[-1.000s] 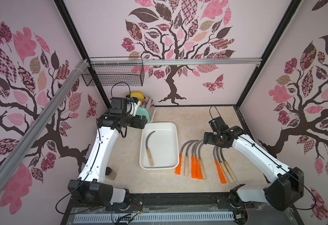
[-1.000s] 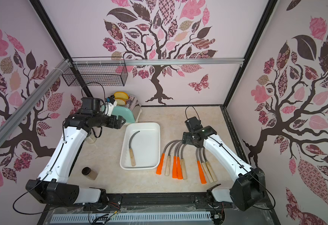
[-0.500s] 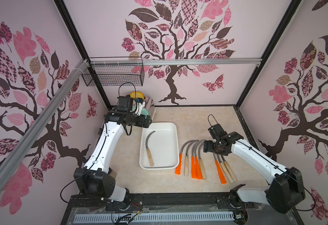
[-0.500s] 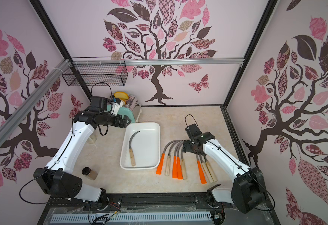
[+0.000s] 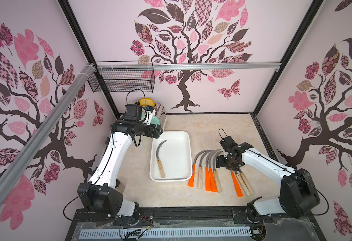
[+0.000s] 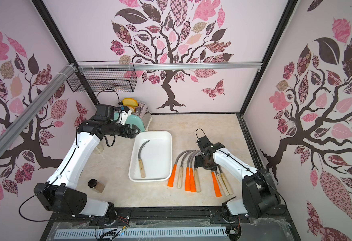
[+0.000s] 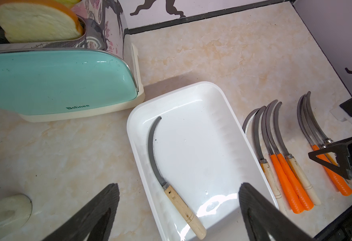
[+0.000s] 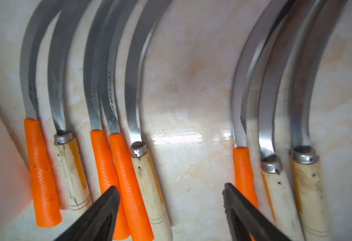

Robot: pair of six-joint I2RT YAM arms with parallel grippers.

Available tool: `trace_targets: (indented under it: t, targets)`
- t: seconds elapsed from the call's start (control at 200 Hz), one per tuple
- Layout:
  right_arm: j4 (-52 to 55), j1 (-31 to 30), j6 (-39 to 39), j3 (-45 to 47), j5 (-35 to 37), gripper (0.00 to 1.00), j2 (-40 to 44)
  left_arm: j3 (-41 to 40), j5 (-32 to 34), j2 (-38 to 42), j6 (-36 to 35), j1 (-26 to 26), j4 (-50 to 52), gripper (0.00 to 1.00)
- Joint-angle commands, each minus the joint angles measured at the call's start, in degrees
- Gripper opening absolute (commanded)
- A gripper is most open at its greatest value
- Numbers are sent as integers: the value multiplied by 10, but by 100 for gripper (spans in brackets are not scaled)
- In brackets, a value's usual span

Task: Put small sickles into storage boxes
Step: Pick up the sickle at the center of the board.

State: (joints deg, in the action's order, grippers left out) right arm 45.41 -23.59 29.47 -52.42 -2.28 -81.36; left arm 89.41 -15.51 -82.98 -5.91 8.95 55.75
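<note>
The right hand (image 8: pixel 170 186) hangs just over the eight sickles (image 5: pixel 206 173) lying on the worktop (image 8: pixel 191 104) beside the white tray (image 5: pixel 177 154). Its jaws are apart and grip nothing, and they straddle an orange handle (image 8: pixel 127 177) and the wooden handle (image 8: pixel 148 183) touching it. To lift only one, I would set one finger in the bare gap next to the wooden handle, grip mid-handle clear of the blade, and carry it level. The left hand (image 7: pixel 178 184) hangs released above the tray, where one sickle (image 5: pixel 161 170) already lies.

Beige marbled tabletop (image 5: pixel 212 129): white tray (image 5: pixel 170 132), eight sickles (image 5: pixel 207 179) beside it, teal toaster (image 7: pixel 56 79), small jar (image 6: pixel 96 185).
</note>
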Motion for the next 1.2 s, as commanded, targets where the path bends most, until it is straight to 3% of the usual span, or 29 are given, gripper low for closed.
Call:
trace_targets:
  t: [0.0, 0.245, 0.615, 1.195]
  targets:
    - [-14, -2, 0, 6, -34, 76, -7, -12, 1, 14, -10, 0, -6, 94]
    - [-18, -9, -1, 4, -42, 67, -29, -16, 2, 19, -14, 0, -3, 94]
    - [-17, -51, 0, -6, -28, 64, -76, -27, -2, 29, -16, 0, 1, 94]
    - [-35, -52, 4, -12, -15, 59, -107, -26, 1, 35, -25, 0, 11, 94]
